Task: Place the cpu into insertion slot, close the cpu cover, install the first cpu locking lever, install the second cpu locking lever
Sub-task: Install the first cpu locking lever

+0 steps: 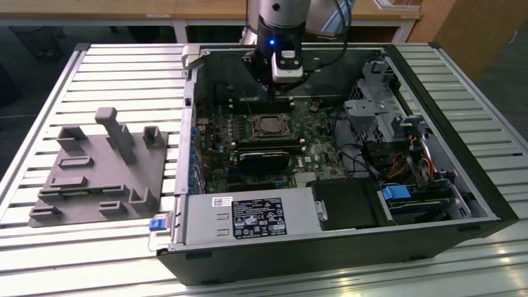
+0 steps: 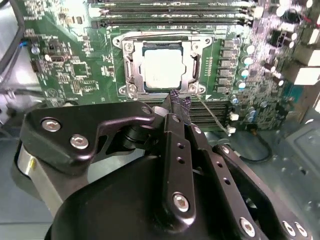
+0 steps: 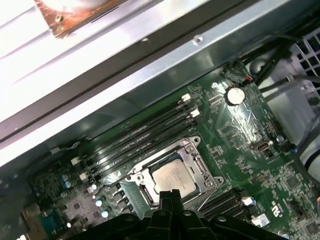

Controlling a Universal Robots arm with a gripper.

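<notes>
One cpu (image 2: pixel 163 68) seated in insertion slot (image 2: pixel 123 47), cpu cover (image 2: pixel 193 65) lying flat over it, just beyond jaw tips. Gripper (image 2: pixel 180 100) jaws pressed together, gripping nothing. Thin locking lever (image 2: pixel 212 115) beside tips, looks unlatched; judgement: press lever slowly, tips square on wire, clear of motherboard (image 2: pixel 65 65)

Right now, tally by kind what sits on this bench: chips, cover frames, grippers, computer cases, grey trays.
Chip: 1
Cover frame: 1
Gripper: 1
Computer case: 1
Grey tray: 1
Total: 5
</notes>
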